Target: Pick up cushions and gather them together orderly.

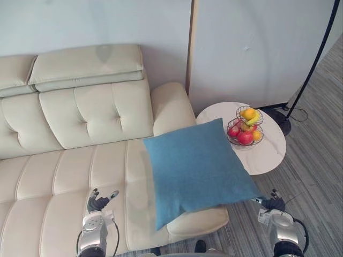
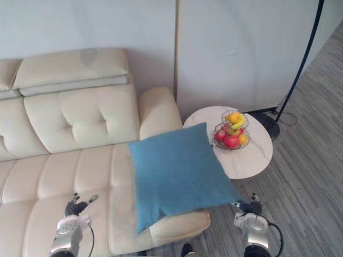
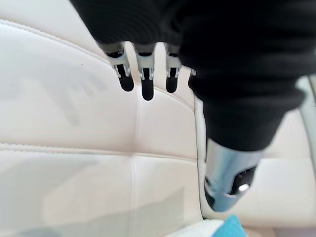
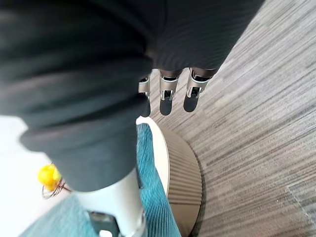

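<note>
over the sofa (image 1: 53, 176), left hand (image 1: 97, 203) loose, empty

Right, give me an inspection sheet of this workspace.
Surface: cream sofa, cushion on its right end.
Job's things: one blue cushion, overhanging the sofa's end toward the side table.
Clutter: fruit basket on the round side table.
Robot hands: left robot hand open above the seat; right robot hand open above the floor.
Cables: thin cord by the lamp base.
Surroundings: white wall, floor lamp, grey floor.
</note>
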{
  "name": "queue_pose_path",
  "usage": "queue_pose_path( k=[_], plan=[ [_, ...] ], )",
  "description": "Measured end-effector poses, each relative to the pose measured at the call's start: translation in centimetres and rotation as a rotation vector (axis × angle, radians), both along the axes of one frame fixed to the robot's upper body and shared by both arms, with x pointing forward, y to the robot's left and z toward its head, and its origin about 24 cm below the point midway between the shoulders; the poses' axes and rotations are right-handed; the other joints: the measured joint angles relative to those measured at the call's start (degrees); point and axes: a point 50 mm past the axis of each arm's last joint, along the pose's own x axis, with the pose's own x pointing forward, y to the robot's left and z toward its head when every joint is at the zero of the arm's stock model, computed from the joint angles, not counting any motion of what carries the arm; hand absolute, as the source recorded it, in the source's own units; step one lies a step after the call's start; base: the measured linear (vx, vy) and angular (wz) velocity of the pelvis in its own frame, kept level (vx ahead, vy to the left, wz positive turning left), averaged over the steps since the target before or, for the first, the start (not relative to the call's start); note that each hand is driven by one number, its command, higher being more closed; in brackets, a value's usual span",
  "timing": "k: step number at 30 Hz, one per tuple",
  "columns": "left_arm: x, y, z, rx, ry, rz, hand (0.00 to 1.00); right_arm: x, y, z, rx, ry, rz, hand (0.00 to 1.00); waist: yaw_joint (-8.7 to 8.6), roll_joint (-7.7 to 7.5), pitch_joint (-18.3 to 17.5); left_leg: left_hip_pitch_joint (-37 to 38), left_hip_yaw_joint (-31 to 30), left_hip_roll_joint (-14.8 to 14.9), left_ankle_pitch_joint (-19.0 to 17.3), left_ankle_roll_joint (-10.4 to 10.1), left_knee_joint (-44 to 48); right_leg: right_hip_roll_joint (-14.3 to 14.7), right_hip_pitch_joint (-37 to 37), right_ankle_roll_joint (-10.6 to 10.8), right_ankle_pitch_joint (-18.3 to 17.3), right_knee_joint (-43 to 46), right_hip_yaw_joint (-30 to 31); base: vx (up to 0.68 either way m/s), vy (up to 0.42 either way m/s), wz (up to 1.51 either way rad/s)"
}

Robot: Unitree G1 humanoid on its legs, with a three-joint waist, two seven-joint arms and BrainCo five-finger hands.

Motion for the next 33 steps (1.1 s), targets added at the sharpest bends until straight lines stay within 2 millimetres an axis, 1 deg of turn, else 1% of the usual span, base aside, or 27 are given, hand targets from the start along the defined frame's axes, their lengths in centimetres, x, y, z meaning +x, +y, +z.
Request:
queue_pose_path(
  k=[2, 7, 9, 10, 11, 16, 18, 22, 25, 27, 28, 30, 32, 33],
  plan=[
    [0.5, -1.3, 0.0, -0.012, -0.009, -0.045, 0.00, 0.7, 0.3, 0.8, -0.018, -0.041, 0.023, 0.00, -0.29, 0.18, -0.01, -0.52, 0.15, 0.01, 0.06, -0.04, -0.02, 0.15, 0.01, 0.39, 0.70, -1.43, 0.06, -0.11, 0.001, -0.04],
    [0.9, -4.1, -0.5, -0.063, -0.002, -0.107, 0.00, 1.5, 0.5, 1.9, -0.071, -0.079, 0.050, 0.00, -0.54, 0.24, 0.02, -0.52, 1.01, -0.19, -0.08, 0.12, -0.04, 0.12, 0.22, 1.27, 1.39, -2.62, 1.11, -0.04, 0.020, -0.08],
    [0.8, -4.6, -0.6, -0.072, 0.001, -0.119, 0.00, 1.7, 0.4, 2.4, -0.084, -0.100, 0.047, 0.00, -0.74, 0.18, 0.00, -0.43, 1.39, -0.30, 0.04, -0.10, -0.04, 0.06, 0.23, 1.27, 1.84, -2.77, 1.52, 0.05, 0.021, -0.07],
    [0.9, -4.9, -0.7, -0.072, 0.004, -0.132, 0.00, 1.9, 0.4, 2.8, -0.092, -0.120, 0.050, 0.00, -1.15, 0.20, 0.00, -0.40, 1.44, -0.38, 0.06, -0.08, -0.03, 0.02, 0.29, 1.30, 2.26, -2.89, 1.66, 0.07, 0.018, -0.04],
    [0.9, -5.0, -0.7, -0.073, 0.005, -0.139, 0.00, 2.0, 0.4, 3.1, -0.096, -0.130, 0.052, 0.00, -1.46, 0.20, -0.01, -0.35, 1.52, -0.41, 0.26, 0.20, -0.02, 0.03, 0.40, 0.77, 2.75, -3.07, 1.80, 0.06, 0.009, -0.01],
    [0.9, -5.3, -0.8, -0.074, 0.009, -0.154, 0.00, 2.6, 0.5, 3.8, -0.100, -0.167, 0.065, 0.00, -2.09, 0.18, 0.01, 1.61, 3.13, -0.56, 0.25, 0.17, -0.02, 0.07, 2.01, 0.74, 3.14, -3.88, 3.05, 0.08, 0.004, -0.14],
    [1.2, -5.4, -0.6, -0.072, 0.002, -0.163, 0.00, 3.1, 0.6, 4.1, -0.101, -0.179, 0.082, 0.00, -2.34, 0.22, 0.03, 1.53, 3.14, -0.58, 0.25, 0.17, -0.02, 0.08, 2.02, 0.74, 3.15, -4.12, 3.07, 0.02, -0.002, -0.04],
    [1.9, -6.6, -0.3, -0.073, -0.006, -0.222, 0.00, 5.0, 0.6, 5.4, -0.137, -0.202, 0.150, 0.00, -2.51, 0.59, 0.26, 1.28, 3.06, -0.57, 0.25, 0.18, -0.03, 0.12, 1.96, 0.61, 3.46, -4.50, 2.83, 0.00, 0.000, 0.00],
    [2.9, -8.0, 0.2, -0.095, -0.034, -0.265, 0.00, 7.0, 0.9, 6.5, -0.143, -0.230, 0.187, 0.00, -2.52, 1.53, 1.18, -0.57, 2.59, -0.75, 0.73, 0.58, -0.02, 0.00, 0.28, 0.44, 4.09, -4.60, 2.13, -0.06, 0.003, 0.06],
    [3.7, -9.0, 0.7, -0.115, -0.060, -0.281, 0.00, 7.6, 0.9, 7.1, -0.138, -0.249, 0.188, 0.00, -2.55, 2.25, 2.22, -1.86, 1.16, -1.12, 1.43, 0.75, -0.01, -0.16, -0.39, 0.46, 4.35, -4.59, 0.76, -0.05, 0.001, 0.31],
    [4.5, -9.8, 1.2, -0.132, -0.088, -0.294, 0.00, 8.0, 0.8, 7.2, -0.140, -0.251, 0.185, 0.00, -2.73, 2.58, 3.44, -2.55, 0.13, -1.11, 1.94, 0.85, 0.01, -0.39, -0.54, 0.45, 4.39, -4.59, -0.34, -0.05, 0.001, 0.46],
    [5.4, -10.6, 2.0, -0.136, -0.123, -0.322, 0.00, 8.4, 1.0, 7.3, -0.131, -0.254, 0.181, 0.00, -2.48, 2.74, 4.14, -4.34, -0.37, -1.04, 2.60, 0.98, 0.22, -0.45, -1.79, 0.27, 4.54, -4.47, -0.89, -0.04, 0.007, 0.30],
    [6.4, -11.1, 3.0, -0.139, -0.164, -0.339, 0.00, 9.8, 1.9, 8.4, -0.134, -0.290, 0.209, 0.00, -2.38, 2.69, 6.24, -5.65, -0.32, -0.78, 3.18, 0.99, 0.34, -0.56, -3.73, -0.01, 4.87, -3.24, -0.85, -0.03, 0.013, -0.02],
    [7.3, -11.6, 3.8, -0.144, -0.195, -0.355, 0.00, 10.6, 2.2, 9.0, -0.136, -0.303, 0.218, 0.00, -2.37, 2.66, 7.88, -6.76, -0.30, -0.70, 3.64, 1.14, 0.35, -0.71, -5.47, -0.05, 4.82, -1.77, -0.79, -0.08, 0.029, -0.03]
  ],
)
